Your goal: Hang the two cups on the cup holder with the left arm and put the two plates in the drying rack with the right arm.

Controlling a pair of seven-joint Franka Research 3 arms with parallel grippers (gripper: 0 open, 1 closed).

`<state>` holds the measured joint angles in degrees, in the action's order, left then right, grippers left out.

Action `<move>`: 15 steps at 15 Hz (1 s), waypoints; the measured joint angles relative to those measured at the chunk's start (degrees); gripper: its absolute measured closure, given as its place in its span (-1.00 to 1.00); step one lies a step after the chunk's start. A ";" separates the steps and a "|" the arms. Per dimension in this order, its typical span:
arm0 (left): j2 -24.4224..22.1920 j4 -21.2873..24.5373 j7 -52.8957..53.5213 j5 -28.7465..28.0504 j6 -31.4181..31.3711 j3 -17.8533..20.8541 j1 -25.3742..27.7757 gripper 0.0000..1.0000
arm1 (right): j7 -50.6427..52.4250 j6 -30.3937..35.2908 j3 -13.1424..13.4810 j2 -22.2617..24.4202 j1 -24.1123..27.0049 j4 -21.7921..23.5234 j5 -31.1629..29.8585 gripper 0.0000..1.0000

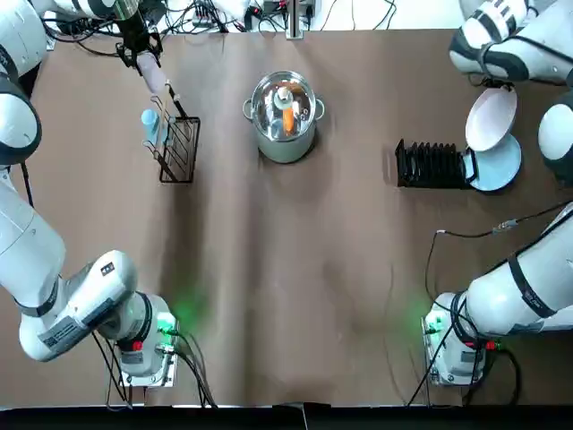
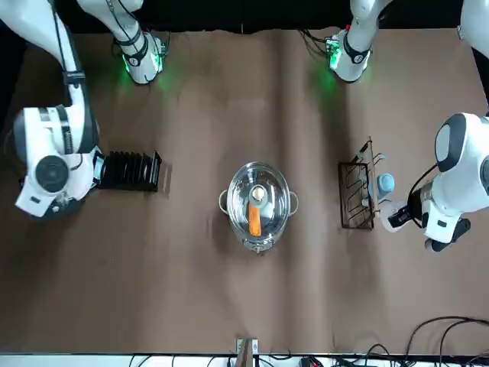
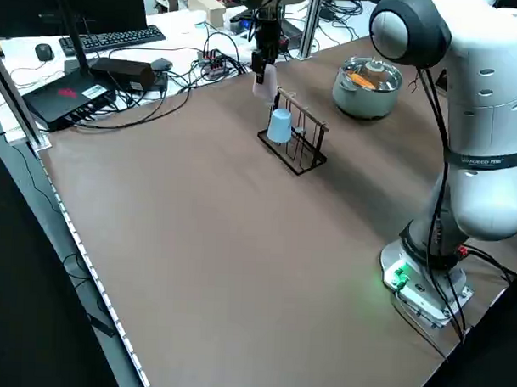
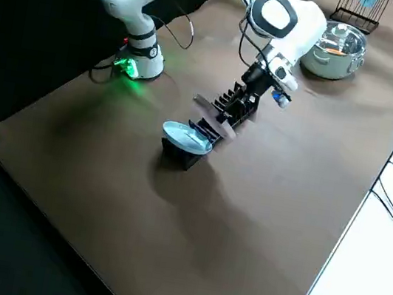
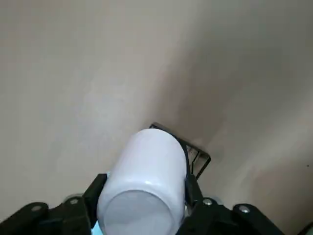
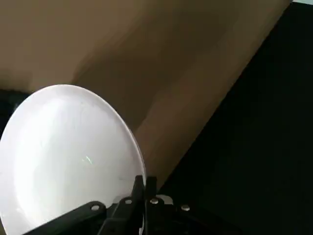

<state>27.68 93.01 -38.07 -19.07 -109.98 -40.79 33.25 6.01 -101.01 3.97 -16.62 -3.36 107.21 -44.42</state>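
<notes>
The left claw point(image 5: 142, 205) is being seen clamped on the whitish cup point(image 5: 144, 178), its fingers pressed against the cup's two sides. The cup is being carried upside down just beyond the cup holder point(image 1: 179, 148), at that stand's far end, with no peg yet entered. The light blue cup point(image 1: 149, 125) is being shown already hanging on the cup holder's outer side.

The right claw point(image 6: 142, 193) is being seen closed on the rim of the white plate point(image 6: 68, 156). That plate is being held tilted in the air above the outer end of the drying rack point(image 1: 431, 165), not yet in any slot. The light blue plate point(image 1: 498, 166) is being shown leaning at the same outer end of the rack; whether it is seated in a slot cannot be told. A steel pot point(image 1: 285, 115) is standing on the desk point(image 1: 286, 296) between the two stands.

Risks are being judged as follows. The whitish cup may be pushed against the wire frame or the hanging blue cup if its mouth is not lined up with a free peg; the light stand could be tipped or the blue cup knocked off. The white plate is being gripped only at its edge, so it may swing or slip, and it may strike the blue plate if it is lowered into the end slot.
</notes>
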 joint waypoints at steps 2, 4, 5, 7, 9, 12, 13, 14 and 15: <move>0.27 0.56 -0.02 0.00 0.01 0.08 0.22 -0.38 | -1.63 0.04 -0.04 1.01 -1.28 3.10 -0.48 0.95; 0.54 1.40 -0.43 0.00 0.11 0.20 0.61 -0.38 | -2.23 -0.06 -0.09 2.11 -1.96 5.93 -1.39 0.95; 0.50 1.39 -1.21 0.00 0.11 0.20 0.68 -0.38 | -2.84 -0.15 -0.09 2.23 -2.11 6.45 -1.86 0.95; 0.49 1.39 -2.51 0.00 0.22 0.18 0.67 -0.38 | -4.59 -0.28 -0.13 2.24 -2.59 6.99 -2.11 0.95; 0.47 1.34 -2.76 0.00 1.38 0.18 0.68 -0.38 | -6.47 -0.34 -0.21 2.24 -3.63 7.45 -2.13 0.95; 0.21 1.29 -2.79 0.00 3.35 0.18 0.80 -0.38 | -9.03 -0.34 -0.29 2.23 -5.53 8.56 -2.16 0.95; -0.13 1.29 -2.79 0.00 3.96 0.18 0.84 -0.38 | -9.86 -0.33 -0.33 2.20 -6.04 9.07 -2.43 0.95; -0.55 1.28 -2.79 0.00 4.82 0.18 0.86 -0.38 | -10.66 -0.33 -0.34 2.05 -6.40 9.55 -3.12 0.95; -0.93 1.28 -2.79 0.00 5.64 0.18 0.86 -0.38 | -11.37 -0.34 -0.34 1.76 -6.62 9.85 -3.82 0.95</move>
<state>26.75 94.29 -40.86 -19.07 -104.34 -40.61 34.11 -5.36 -101.35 3.63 -14.86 -9.98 117.06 -48.24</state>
